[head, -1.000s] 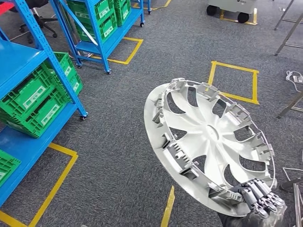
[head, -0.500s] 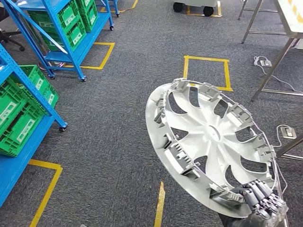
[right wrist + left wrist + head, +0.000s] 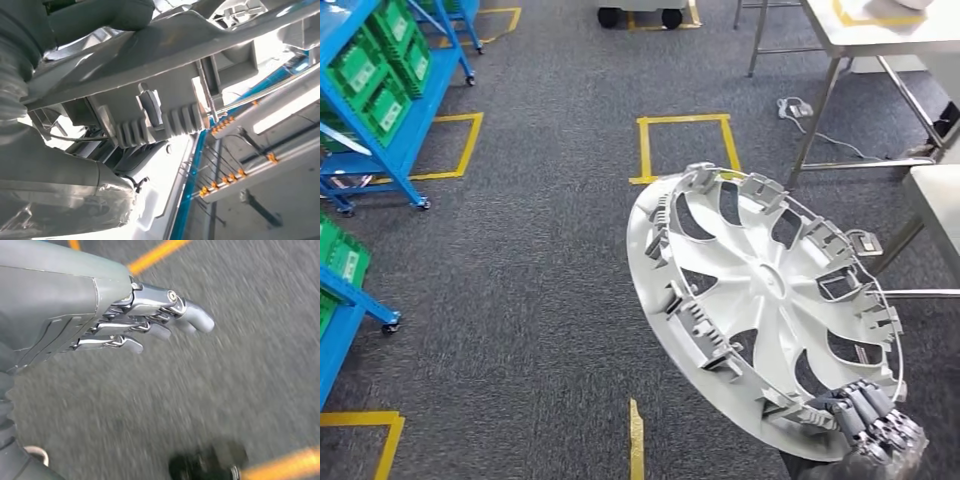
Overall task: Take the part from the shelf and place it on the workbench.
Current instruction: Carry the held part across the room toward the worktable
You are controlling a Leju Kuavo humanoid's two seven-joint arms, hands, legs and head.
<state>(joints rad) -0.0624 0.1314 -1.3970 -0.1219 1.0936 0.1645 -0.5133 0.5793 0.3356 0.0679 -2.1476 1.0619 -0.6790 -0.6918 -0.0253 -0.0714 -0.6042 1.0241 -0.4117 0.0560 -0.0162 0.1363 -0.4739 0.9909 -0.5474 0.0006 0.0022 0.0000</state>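
Note:
A large silver wheel cover (image 3: 765, 300) hangs tilted in front of me, its ribbed inner side facing up. My right hand (image 3: 875, 425) grips its lower rim at the bottom right, dark fingers curled over the edge. The right wrist view looks close along the wheel cover's (image 3: 166, 75) rim and clips. My left hand (image 3: 151, 315) hangs over grey carpet with its fingers stretched out and nothing in it. A white workbench (image 3: 935, 205) edges in at the right, and a second white table (image 3: 878, 30) stands at the back right.
Blue shelf racks (image 3: 373, 110) with green crates (image 3: 365, 70) stand along the left. Yellow tape squares (image 3: 686, 145) mark the grey carpet. Cables and a power strip (image 3: 792, 108) lie under the far table. A wheeled base (image 3: 637, 12) sits at the back.
The whole view has swung to the right: the shelves slid off to the left and the white tables came in at the right. The wheel cover stays in my right hand's grip.

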